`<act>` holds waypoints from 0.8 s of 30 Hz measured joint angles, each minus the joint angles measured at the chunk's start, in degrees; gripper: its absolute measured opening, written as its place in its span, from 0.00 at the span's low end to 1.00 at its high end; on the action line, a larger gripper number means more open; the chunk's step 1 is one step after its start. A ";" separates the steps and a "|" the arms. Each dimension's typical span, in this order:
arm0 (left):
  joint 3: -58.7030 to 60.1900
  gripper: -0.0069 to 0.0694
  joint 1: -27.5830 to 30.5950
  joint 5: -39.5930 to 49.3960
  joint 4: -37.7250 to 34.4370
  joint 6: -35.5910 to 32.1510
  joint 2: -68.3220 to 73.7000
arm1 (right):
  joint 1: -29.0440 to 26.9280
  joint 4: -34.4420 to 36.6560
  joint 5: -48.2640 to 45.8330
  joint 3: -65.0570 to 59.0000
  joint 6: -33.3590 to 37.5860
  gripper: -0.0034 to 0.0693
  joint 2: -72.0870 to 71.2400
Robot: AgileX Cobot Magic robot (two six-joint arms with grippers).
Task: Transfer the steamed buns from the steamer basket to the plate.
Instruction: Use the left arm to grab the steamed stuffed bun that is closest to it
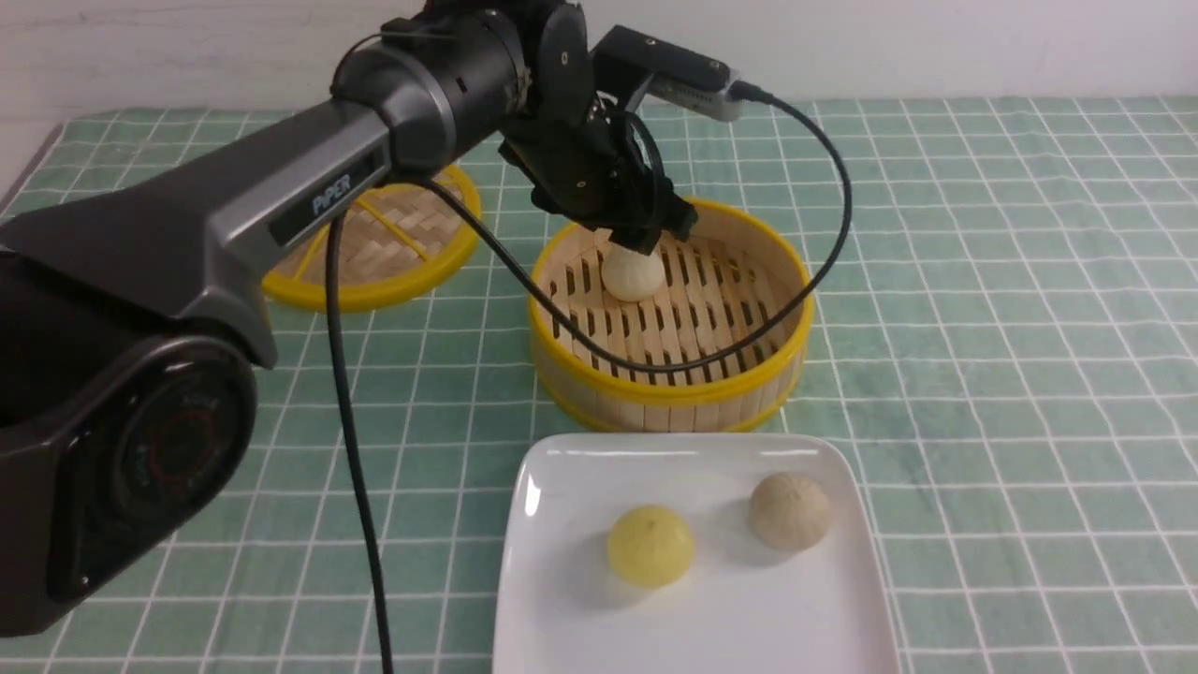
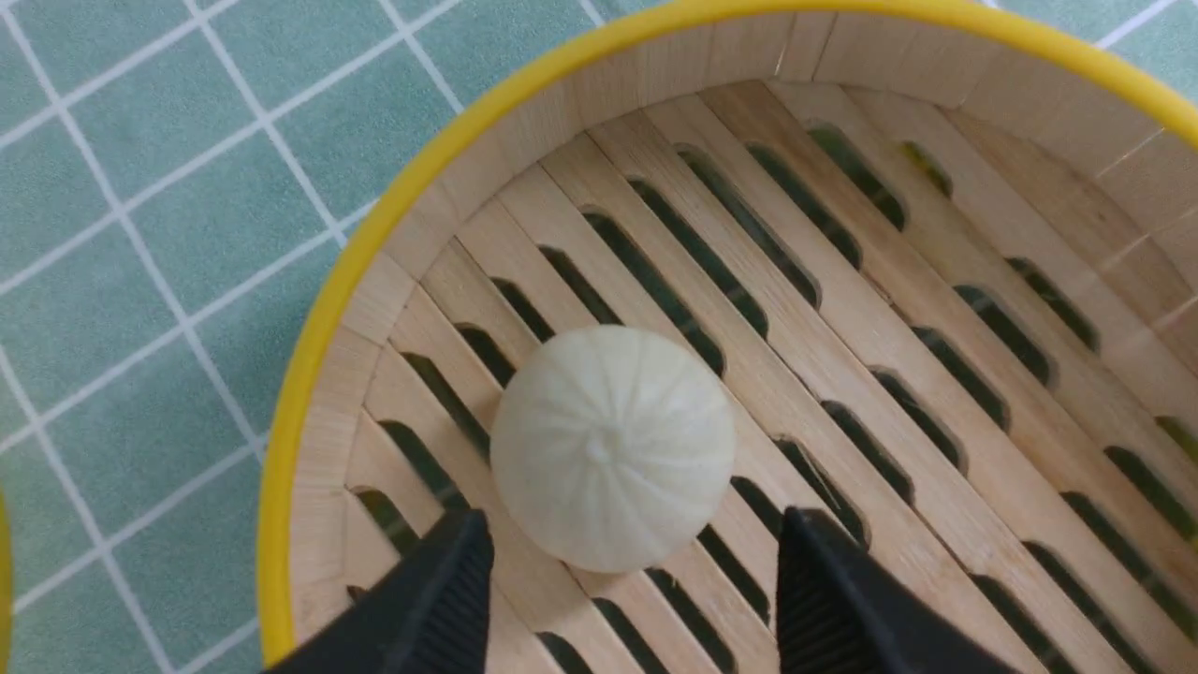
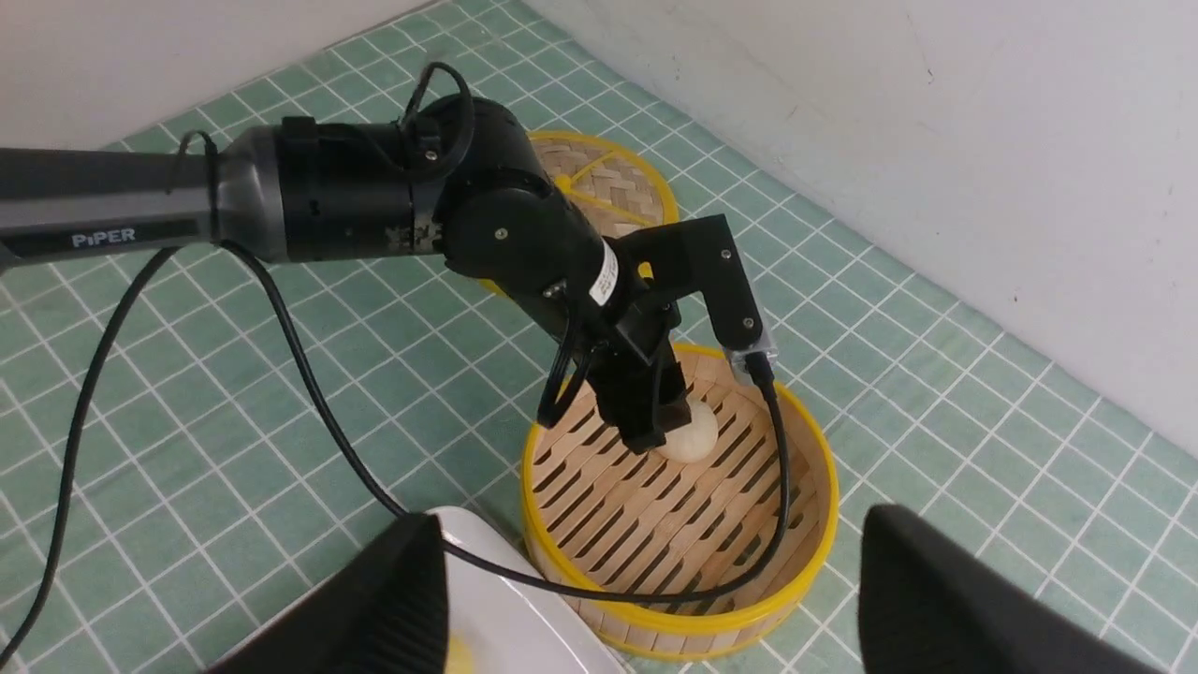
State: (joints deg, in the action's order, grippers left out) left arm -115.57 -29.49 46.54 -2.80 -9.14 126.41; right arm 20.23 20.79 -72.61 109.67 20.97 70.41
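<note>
Your stock, left to right: lid (image 1: 374, 245), far left; left gripper (image 1: 644, 241) — jaws spread, above the white bun (image 1: 633, 273) inside the basket (image 1: 655, 412); plate (image 1: 580, 599), near, holding yellow bun (image 1: 651, 546) and beige bun (image 1: 790, 510); right gripper (image 3: 650, 529) — jaws spread wide, holding nothing, high above.

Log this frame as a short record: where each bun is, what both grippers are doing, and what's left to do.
in basket: one white bun on the slatted floor of the steamer basket
on plate: yellow bun and beige bun, apart, on the plate
left gripper: open, over the basket, jaws above the white bun, not closed on it
right gripper: open, empty, high above the scene
lid: off, left of the basket
remaining: one bun
</note>
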 joint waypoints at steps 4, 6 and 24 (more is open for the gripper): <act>0.00 0.65 0.00 -0.56 0.00 -0.11 2.42 | 0.00 0.00 0.00 0.00 0.00 0.83 0.00; 0.00 0.65 0.00 -0.63 0.00 -0.17 3.03 | 0.00 0.00 0.00 0.00 0.00 0.83 0.00; 0.00 0.65 0.00 -5.92 0.18 -0.57 5.29 | 0.00 0.13 0.00 0.00 0.00 0.83 0.00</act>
State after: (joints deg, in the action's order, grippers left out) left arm -115.57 -29.49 40.63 -2.62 -9.71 131.70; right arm 20.23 20.92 -72.61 109.67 20.97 70.41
